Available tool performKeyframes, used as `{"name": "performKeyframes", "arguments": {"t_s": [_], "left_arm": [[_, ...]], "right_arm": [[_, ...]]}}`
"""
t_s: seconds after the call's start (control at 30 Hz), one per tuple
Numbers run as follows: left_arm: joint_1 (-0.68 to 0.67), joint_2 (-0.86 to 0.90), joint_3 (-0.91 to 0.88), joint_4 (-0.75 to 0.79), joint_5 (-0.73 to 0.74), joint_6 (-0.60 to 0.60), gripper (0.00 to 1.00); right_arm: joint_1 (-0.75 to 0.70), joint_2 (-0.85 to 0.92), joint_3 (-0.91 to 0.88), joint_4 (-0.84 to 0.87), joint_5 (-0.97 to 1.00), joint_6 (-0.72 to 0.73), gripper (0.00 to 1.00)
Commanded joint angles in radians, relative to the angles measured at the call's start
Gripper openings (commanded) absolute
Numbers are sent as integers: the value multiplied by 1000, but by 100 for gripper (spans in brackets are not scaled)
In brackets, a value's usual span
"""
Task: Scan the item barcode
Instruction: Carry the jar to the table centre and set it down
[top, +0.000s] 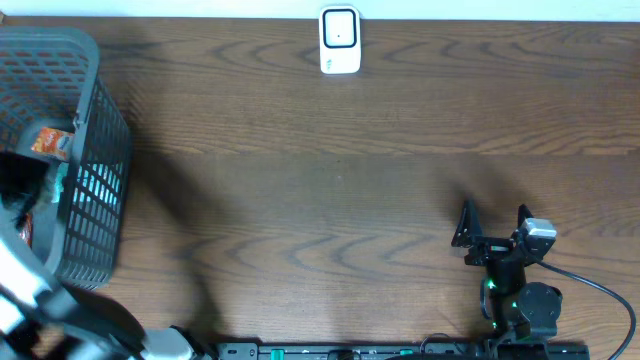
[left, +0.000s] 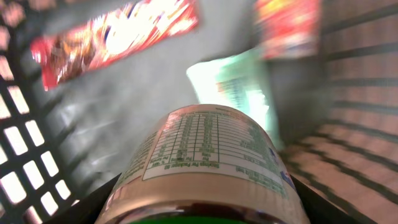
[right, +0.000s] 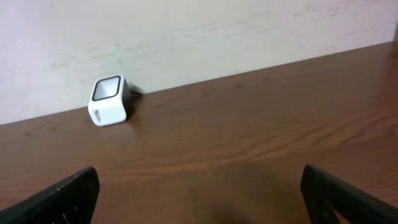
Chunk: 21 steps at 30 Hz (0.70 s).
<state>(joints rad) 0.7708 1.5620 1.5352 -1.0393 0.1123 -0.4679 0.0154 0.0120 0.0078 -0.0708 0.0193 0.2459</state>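
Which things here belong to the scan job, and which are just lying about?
Job: bottle, gripped by left pincer; scanner; basket holding it.
Lying about: red wrapper; green packet; right pincer, open and idle.

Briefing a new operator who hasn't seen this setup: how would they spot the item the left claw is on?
Start at the grey mesh basket at the left edge of the table. Inside it, between the fingers of the left claw, sits a round bottle with a pale printed nutrition table. Its neighbours are flat: a red wrapper and a green packet.
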Motion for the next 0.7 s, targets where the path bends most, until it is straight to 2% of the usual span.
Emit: {"name": "performKeyframes", "arguments": {"t_s": [0.0, 0.17, 0.27, 0.43, 0.67], "left_arm": [[0, -144, 25, 3, 114, -2, 66], [-25, -301, 25, 27, 362, -10, 66], [-106, -352, 25, 31, 446, -10, 66], [-357, -359, 24, 32, 438, -9, 66], [-831, -211, 18, 32, 214, -10, 66]], "right_arm": [[5, -4, -2, -2, 9, 11, 99], [5, -4, -2, -2, 9, 11, 99], [5, -4, -2, -2, 9, 11, 99], [5, -4, -2, -2, 9, 11, 99], [5, -4, -2, -2, 9, 11, 99]]}}
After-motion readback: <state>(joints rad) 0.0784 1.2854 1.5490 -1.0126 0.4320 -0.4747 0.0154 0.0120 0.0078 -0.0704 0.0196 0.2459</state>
